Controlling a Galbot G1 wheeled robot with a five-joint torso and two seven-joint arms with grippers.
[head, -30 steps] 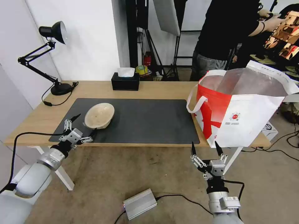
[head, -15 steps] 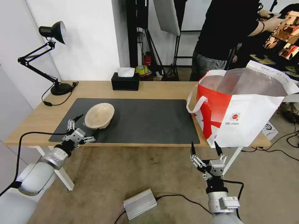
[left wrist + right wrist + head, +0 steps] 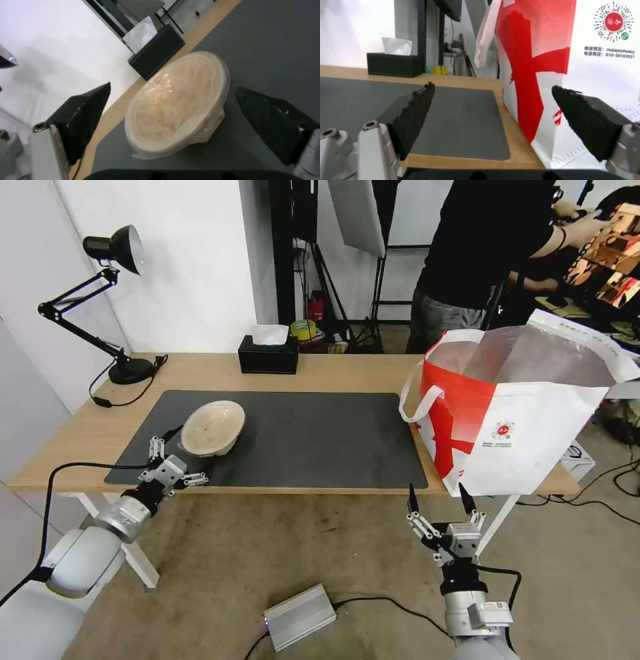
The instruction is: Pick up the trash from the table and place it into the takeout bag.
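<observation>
beige bowl [image 3: 213, 428] on mat, bag [image 3: 520, 440] open

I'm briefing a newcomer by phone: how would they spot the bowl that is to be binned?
Find the dark grey mat on the long wooden table. At its left end, by the open left gripper, sits the beige shallow bowl. It is the mat's one pale, round item; the tissue box behind is black and square.
</observation>
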